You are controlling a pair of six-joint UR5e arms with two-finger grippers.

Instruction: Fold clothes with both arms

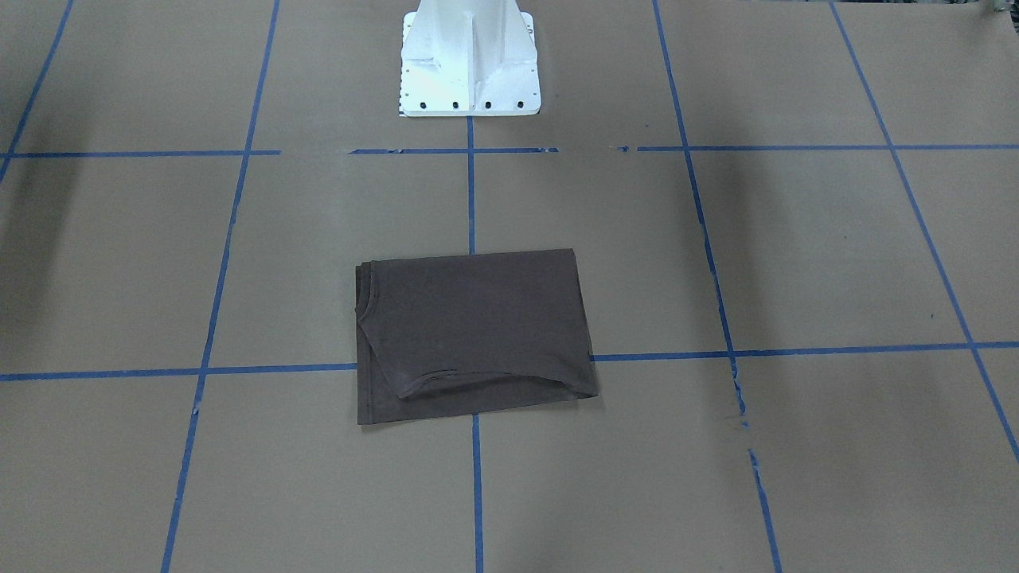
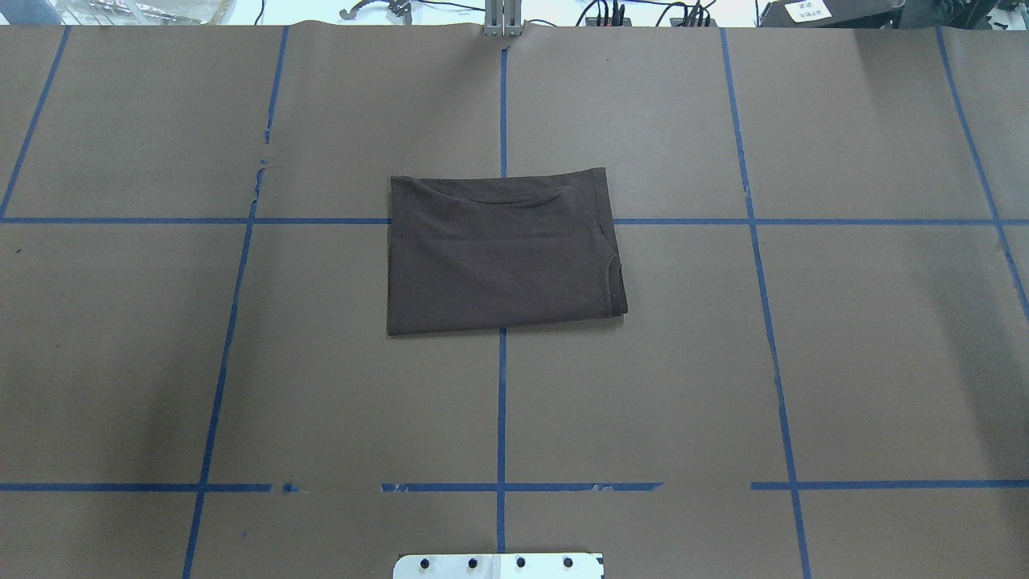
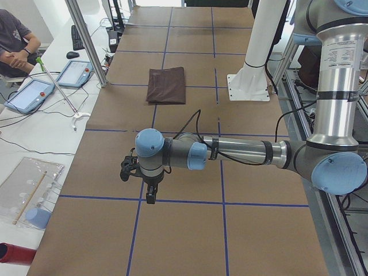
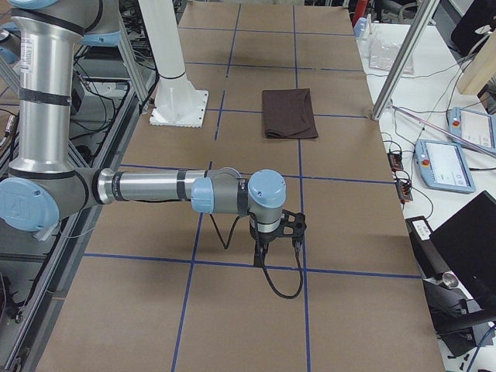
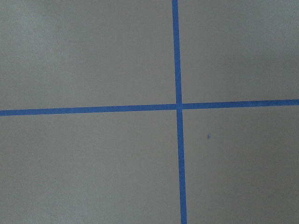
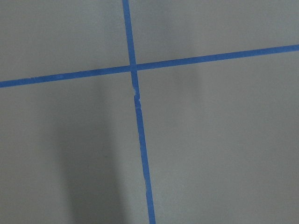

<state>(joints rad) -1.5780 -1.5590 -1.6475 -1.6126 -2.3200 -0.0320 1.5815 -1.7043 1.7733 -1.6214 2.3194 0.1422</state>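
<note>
Left arm (image 3: 230, 152) is nearest me at this end of the table. It reaches out low and level, away from the white pedestal (image 1: 470, 64). The left gripper (image 3: 150, 198) points straight down over the brown paper table cover (image 2: 241, 362), near a crossing of the blue tape lines (image 5: 178, 106). From this side I cannot tell whether its fingers stand wide or narrow.

Right arm (image 4: 155, 186) does the same on the pedestal's other side. It is stretched out level, and the right gripper (image 4: 260, 260) hangs downward above a tape line, with a black cable looping beneath it. I cannot tell the finger gap here either.

The T-shirt (image 2: 498, 253) lies flat on the paper, straight out in front of the pedestal on the operators' side. It sits across the tape line that runs out from the pedestal's middle. It is folded into a neat dark brown rectangle, with layered edges and a curved seam on the robot's right side. A curved hem shows along the edge farthest from the pedestal. Both grippers are well apart from it, one toward each table end.
</note>
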